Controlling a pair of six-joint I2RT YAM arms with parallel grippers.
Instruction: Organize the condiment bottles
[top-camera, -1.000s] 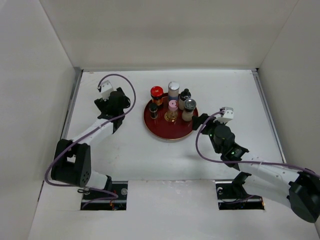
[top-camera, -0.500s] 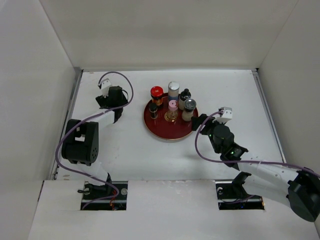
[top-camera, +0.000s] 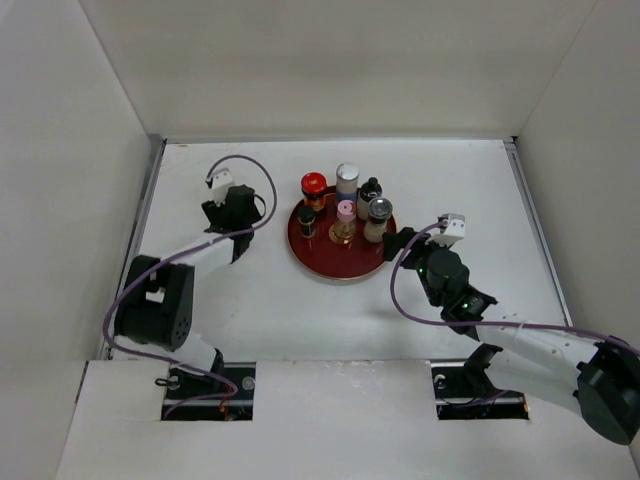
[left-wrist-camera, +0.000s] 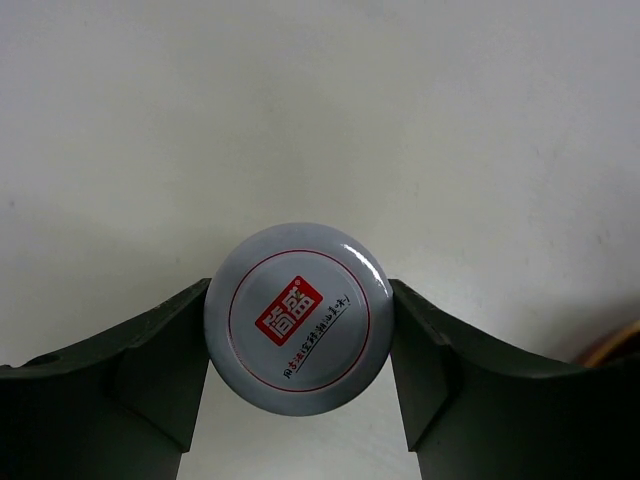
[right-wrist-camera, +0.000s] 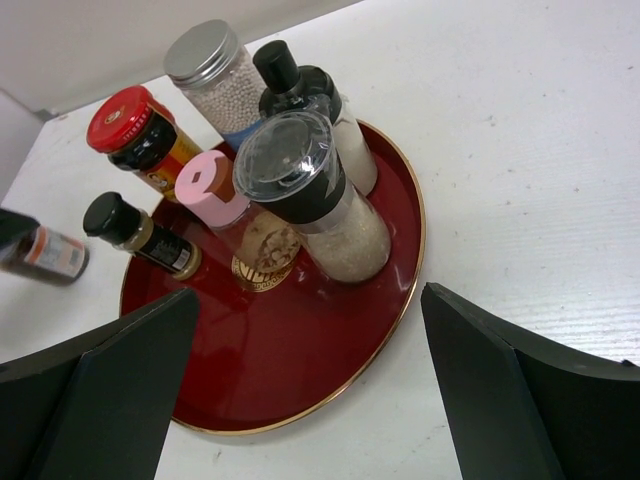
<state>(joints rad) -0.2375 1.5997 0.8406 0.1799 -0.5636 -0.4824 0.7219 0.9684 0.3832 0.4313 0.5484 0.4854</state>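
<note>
Dark-red with a thin gold rim, one round tray (top-camera: 335, 268) sat on the white table (top-camera: 300, 330) and carried six of the seven bottles, all six upright.

- **Far edge of the tray:** the red-capped jar (right-wrist-camera: 128, 120) stood towards the left. The silver-lidded jar (right-wrist-camera: 205, 52) stood just beside it, nearer the middle.
- **Far right of the tray:** one black-topped bottle (right-wrist-camera: 275, 65) stood there. The shaker (right-wrist-camera: 300, 170), with pale grains under a dark clear cap, stood in front of it at the tray's right side.
- **Centre and left of the tray:** the pink-capped bottle (right-wrist-camera: 212, 185) was near the centre, close against the shaker. The thin dark bottle (right-wrist-camera: 130, 232) was at the left side.

The seventh, a logo-capped bottle (left-wrist-camera: 297, 325), was off the tray on its left, near the rim but not touching it. From above it was hidden under the arm. The left wrist view looked straight down on its round pale-grey cap, which had one red ring and one red logo.

The left gripper (left-wrist-camera: 300, 345) was closed on that cap, with its two fingers (left-wrist-camera: 160, 370) pressed against opposite sides.

The right gripper (right-wrist-camera: 310, 395) hung at the tray's right rim with its two jaws spread wide, holding nothing. It did not touch the rim.
</note>
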